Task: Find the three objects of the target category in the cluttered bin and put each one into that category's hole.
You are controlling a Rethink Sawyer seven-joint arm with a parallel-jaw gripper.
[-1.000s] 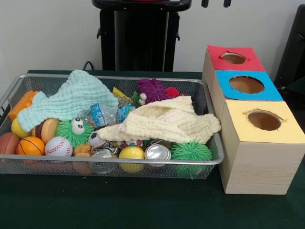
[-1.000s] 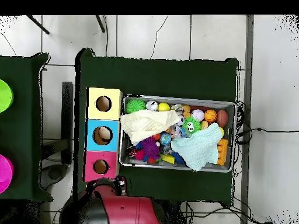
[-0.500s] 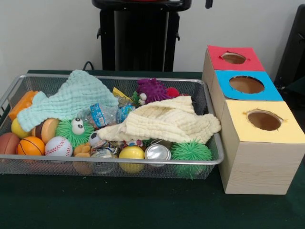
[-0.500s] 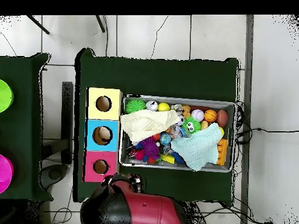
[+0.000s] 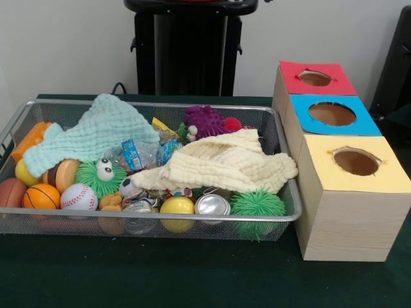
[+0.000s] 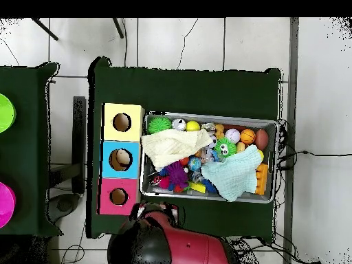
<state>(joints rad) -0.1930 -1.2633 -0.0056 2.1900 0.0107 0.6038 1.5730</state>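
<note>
A wire bin [image 5: 154,104] holds a jumble of toys under a mint cloth [image 5: 96,135] and a pale yellow cloth [image 5: 225,163]. Showing are a baseball [image 5: 79,197], a small basketball [image 5: 41,196], a yellow ball [image 5: 177,206], a silver can [image 5: 212,205], a green fuzzy ball [image 5: 257,204], a purple spiky toy [image 5: 205,120] and a crushed bottle [image 5: 135,154]. Right of the bin stand three wooden boxes with holes, topped red [image 5: 292,74], blue [image 5: 302,122] and yellow [image 5: 321,173]. My gripper [image 6: 161,208] hangs outside the bin's near wall in the overhead view, over the green cloth.
The red and black arm [image 6: 175,246] fills the overhead view's bottom middle. A dark green cloth [image 5: 192,276] covers the table in front of the bin. Green [image 6: 4,112] and magenta [image 6: 4,205] discs lie on a side table at the left.
In the overhead view the arm and gripper have swung right along the table's edge, from beside the red box to beside the bin. The tips at the front view's top edge have gone.
</note>
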